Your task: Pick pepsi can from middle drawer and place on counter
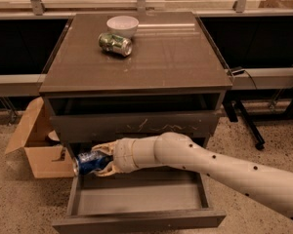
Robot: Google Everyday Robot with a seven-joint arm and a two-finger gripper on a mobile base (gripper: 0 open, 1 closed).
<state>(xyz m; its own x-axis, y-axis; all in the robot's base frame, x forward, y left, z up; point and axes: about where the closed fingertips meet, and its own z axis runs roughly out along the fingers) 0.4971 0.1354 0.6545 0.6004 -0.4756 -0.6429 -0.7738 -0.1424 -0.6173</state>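
My gripper [98,161] is shut on the blue pepsi can [88,163] and holds it lying sideways above the back left corner of the open middle drawer [136,199]. The can's silver end points left, past the drawer's side wall. My pale arm reaches in from the lower right. The drawer is pulled out and its grey floor is bare. The counter [171,57], a glossy dark-brown top, lies above, well higher than the can.
A white bowl [122,25] and a green-silver can [115,44] on its side sit at the counter's back left. The drawer front with pale scratches [136,126] is just above my arm. An open cardboard box [39,147] stands on the floor to the left.
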